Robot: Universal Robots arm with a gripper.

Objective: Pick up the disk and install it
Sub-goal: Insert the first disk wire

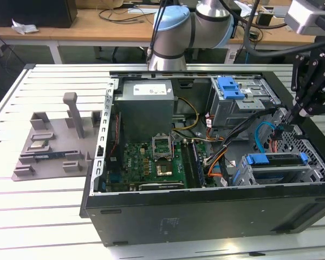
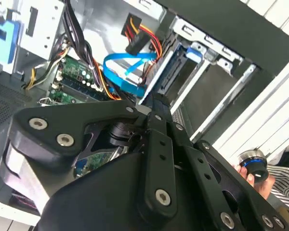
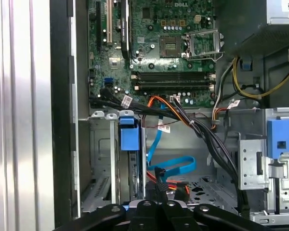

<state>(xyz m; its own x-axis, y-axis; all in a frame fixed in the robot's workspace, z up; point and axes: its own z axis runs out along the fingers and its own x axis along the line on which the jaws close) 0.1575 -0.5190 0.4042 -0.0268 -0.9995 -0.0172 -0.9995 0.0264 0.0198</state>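
The flat silver-grey hard drive in its blue plastic bracket (image 1: 276, 162) sits slotted edge-up in the lower drive bay of the open black computer case (image 1: 206, 216), blue tab (image 3: 128, 137) facing outward.

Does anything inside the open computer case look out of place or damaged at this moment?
Nothing looks damaged. The computer case lies on its side with its panel off. A blue flat cable loops loosely near the drive bay, beside the gripper. The processor socket on the motherboard is empty.
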